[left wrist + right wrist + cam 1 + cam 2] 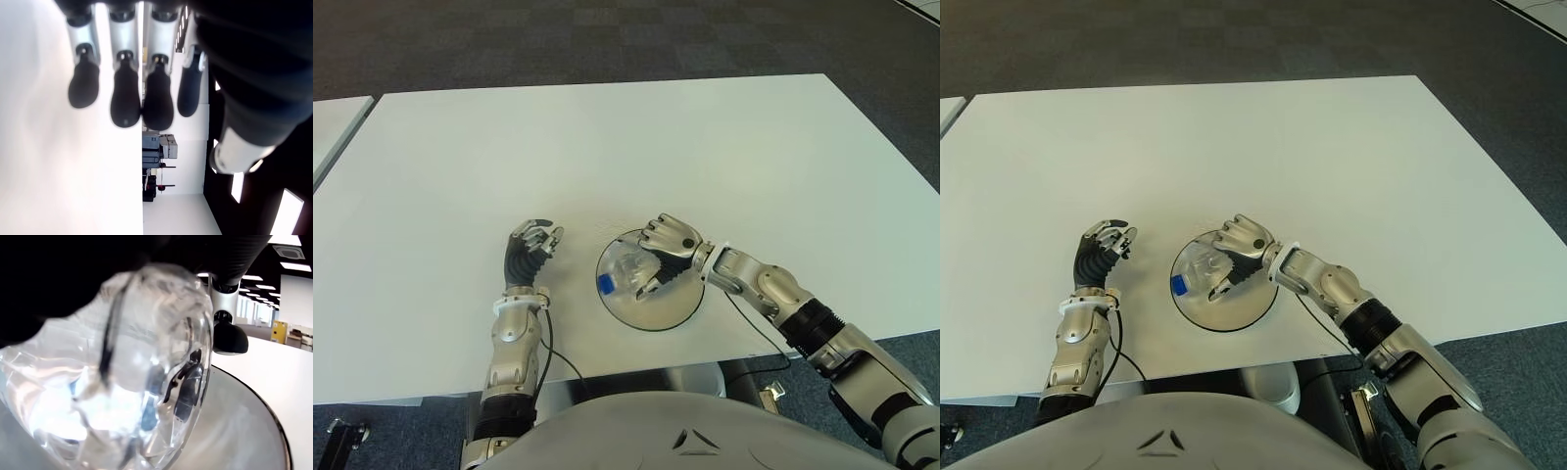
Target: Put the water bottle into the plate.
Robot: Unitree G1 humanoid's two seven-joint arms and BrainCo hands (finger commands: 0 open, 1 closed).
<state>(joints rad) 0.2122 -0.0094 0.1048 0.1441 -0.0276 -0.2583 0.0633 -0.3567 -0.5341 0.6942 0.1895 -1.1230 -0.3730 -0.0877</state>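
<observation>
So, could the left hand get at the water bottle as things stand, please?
Probably not freely: the right hand is closed over the water bottle lying in the plate; only its blue cap end faces the curled left hand.

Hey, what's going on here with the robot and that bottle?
The robot's right hand is wrapped around a clear water bottle with a blue cap, holding it on its side over the round plate near the front edge of the white table. The bottle is low in the plate, but the hand has not let go. The left hand shows to the left of the plate, fingers loosely curled and holding nothing.
</observation>
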